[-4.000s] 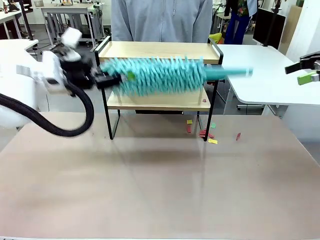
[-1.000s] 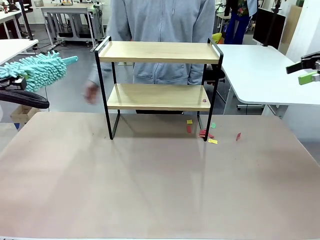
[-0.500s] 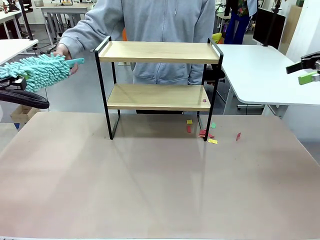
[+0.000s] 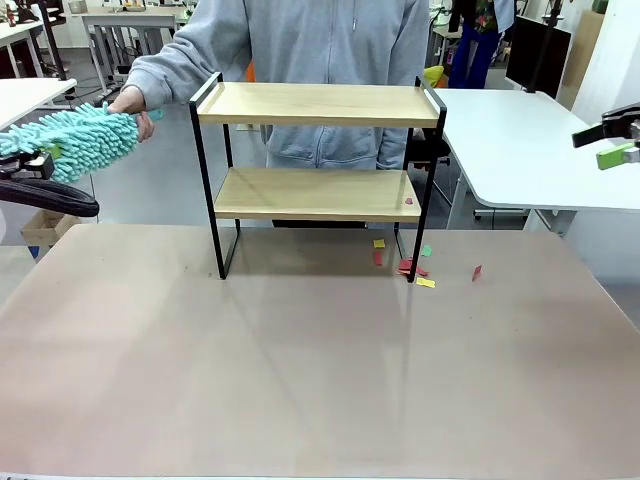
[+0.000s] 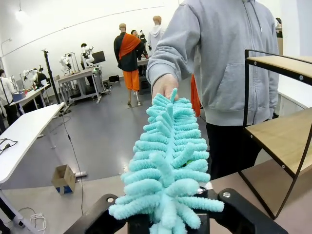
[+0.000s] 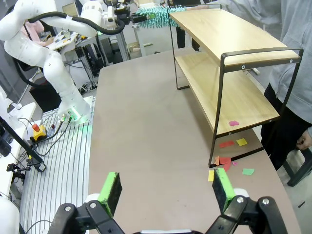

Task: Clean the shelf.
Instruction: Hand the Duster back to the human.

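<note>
The shelf (image 4: 315,104) stands at the far middle of the brown table, with both wooden boards bare except for a small pink scrap (image 4: 408,201) on the lower one. It also shows in the right wrist view (image 6: 229,63) and the left wrist view (image 5: 282,131). A teal fluffy duster (image 4: 70,140) hangs left of the shelf, off the table's edge. My left gripper (image 4: 22,166) has its jaws spread around the duster's near end (image 5: 168,165). A person's hand (image 4: 130,100) grips the far handle end. My right gripper (image 6: 165,187) is open and empty, high at the right (image 4: 608,140).
Coloured paper scraps (image 4: 410,268) lie on the table by the shelf's right foot. The person (image 4: 320,40) stands right behind the shelf. A white table (image 4: 520,140) lies to the right, another (image 4: 20,95) to the left. The brown table's near half (image 4: 320,370) is bare.
The person's hand has come in from behind the shelf and closed on the duster's handle. The duster has moved with my left gripper from in front of the shelf to left of it. The right arm has not moved.
</note>
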`<state>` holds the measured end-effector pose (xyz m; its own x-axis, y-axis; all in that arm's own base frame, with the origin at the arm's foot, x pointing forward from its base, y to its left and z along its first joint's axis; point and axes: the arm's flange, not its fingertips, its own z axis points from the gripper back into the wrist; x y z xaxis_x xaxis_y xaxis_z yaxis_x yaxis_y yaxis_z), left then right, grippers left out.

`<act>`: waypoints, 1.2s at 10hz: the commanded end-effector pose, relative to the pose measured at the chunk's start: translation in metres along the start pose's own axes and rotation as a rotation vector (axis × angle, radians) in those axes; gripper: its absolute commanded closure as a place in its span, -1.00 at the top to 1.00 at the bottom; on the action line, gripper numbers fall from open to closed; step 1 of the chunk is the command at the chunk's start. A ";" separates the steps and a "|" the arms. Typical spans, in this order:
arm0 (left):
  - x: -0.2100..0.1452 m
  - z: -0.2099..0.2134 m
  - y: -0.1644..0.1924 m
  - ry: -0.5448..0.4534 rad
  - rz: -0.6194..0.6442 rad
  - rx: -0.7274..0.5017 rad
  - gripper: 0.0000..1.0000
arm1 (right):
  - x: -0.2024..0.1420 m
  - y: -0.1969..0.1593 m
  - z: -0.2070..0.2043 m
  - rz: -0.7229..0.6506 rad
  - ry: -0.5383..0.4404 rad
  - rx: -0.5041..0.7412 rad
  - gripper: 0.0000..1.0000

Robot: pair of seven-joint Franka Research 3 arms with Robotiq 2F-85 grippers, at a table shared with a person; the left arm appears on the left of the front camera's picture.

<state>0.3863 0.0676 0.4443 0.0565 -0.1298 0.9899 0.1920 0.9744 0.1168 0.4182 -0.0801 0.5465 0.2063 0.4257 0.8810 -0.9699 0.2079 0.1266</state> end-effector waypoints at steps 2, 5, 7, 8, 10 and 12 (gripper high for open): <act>0.023 0.017 0.000 0.031 0.039 -0.013 1.00 | 0.001 0.002 0.000 0.004 0.005 -0.012 1.00; 0.065 0.038 0.020 0.087 0.195 -0.036 1.00 | 0.001 0.002 0.000 0.004 0.005 -0.012 1.00; 0.107 0.051 0.054 0.078 0.364 -0.052 1.00 | 0.001 0.002 0.000 0.004 0.005 -0.012 1.00; 0.134 0.060 0.080 0.041 0.449 -0.065 1.00 | 0.001 0.002 0.000 0.004 0.005 -0.012 1.00; 0.170 0.080 0.120 -0.013 0.543 -0.072 1.00 | 0.001 0.002 0.000 0.004 0.005 -0.012 1.00; 0.178 0.090 0.152 -0.043 0.612 -0.034 1.00 | 0.001 0.002 0.000 0.004 0.005 -0.012 1.00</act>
<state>0.3320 0.2037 0.6461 0.1177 0.4345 0.8930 0.1637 0.8784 -0.4490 0.4182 -0.0800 0.5465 0.2065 0.4262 0.8808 -0.9699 0.2080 0.1267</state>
